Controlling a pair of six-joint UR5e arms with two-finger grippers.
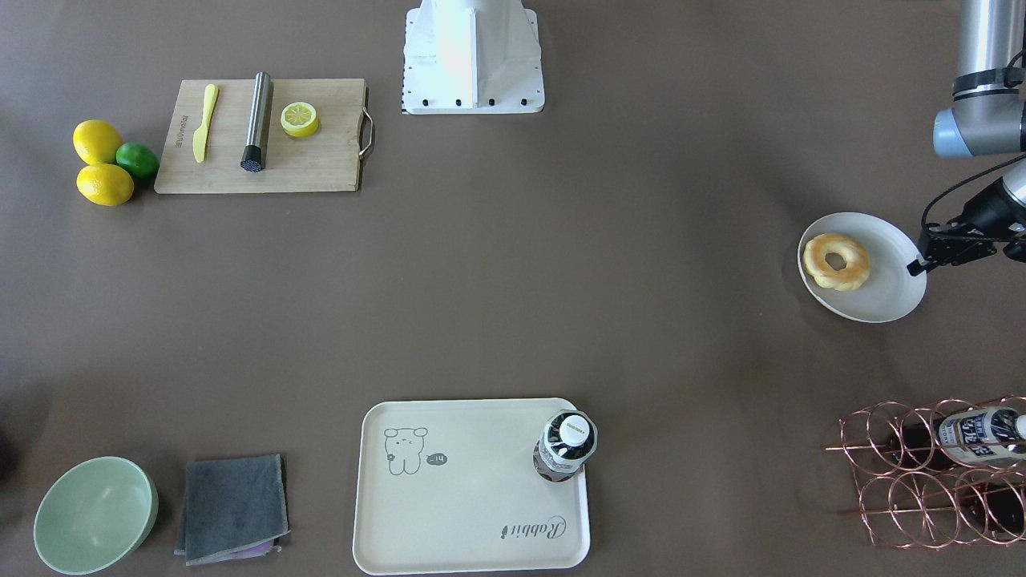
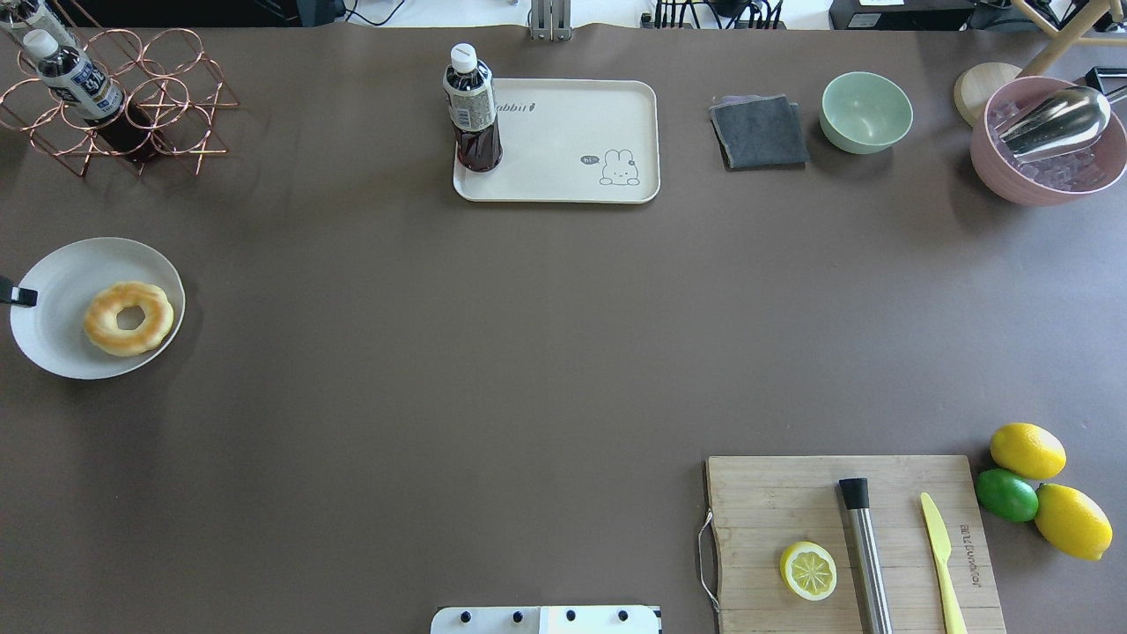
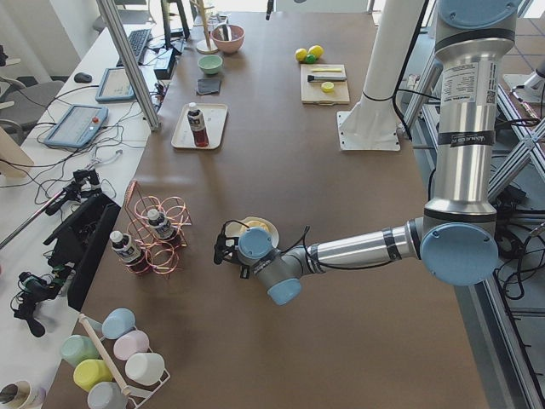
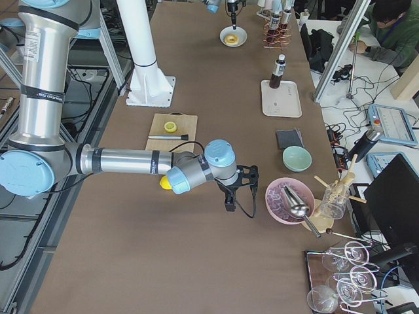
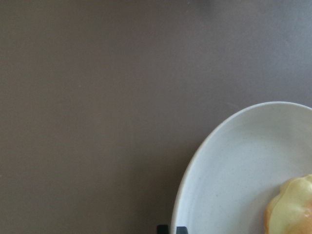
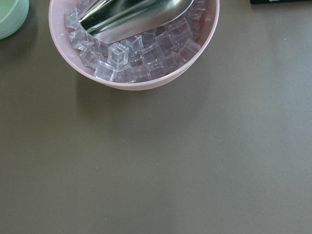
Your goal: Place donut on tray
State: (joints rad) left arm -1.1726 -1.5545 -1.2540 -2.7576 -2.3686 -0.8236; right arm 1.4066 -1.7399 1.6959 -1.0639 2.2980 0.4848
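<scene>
My left gripper (image 1: 918, 264) hangs at the left rim of the round white plate (image 1: 882, 308), out at the table's left end. Its fingers are nearly closed. The golden ring-shaped donut (image 1: 836, 261) lies flat on the right half of that plate, apart from my fingertips. The plate has been lifted.

I judge the first risk to be the rim. My fingers pinch the plate's edge, and if the plate tips, the donut slides with it. I am carrying the plate with the ring on it.

The pastry looks soft, so a hard pinch could crush it, and a light one could let it drop on the way.

The cream rectangular tray with the cartoon animal (image 1: 473, 497) sits at the far edge, mid-table, well away from the plate. A dark drink bottle with a white cap (image 1: 565, 445) stands upright in its near left corner, the corner I reach first. A low carry could knock it over, so I should aim for the bare middle.

My right gripper (image 4: 229, 199) hangs near the pink bowl of ice cubes (image 6: 146, 85) at the far right. It is wide open.
</scene>
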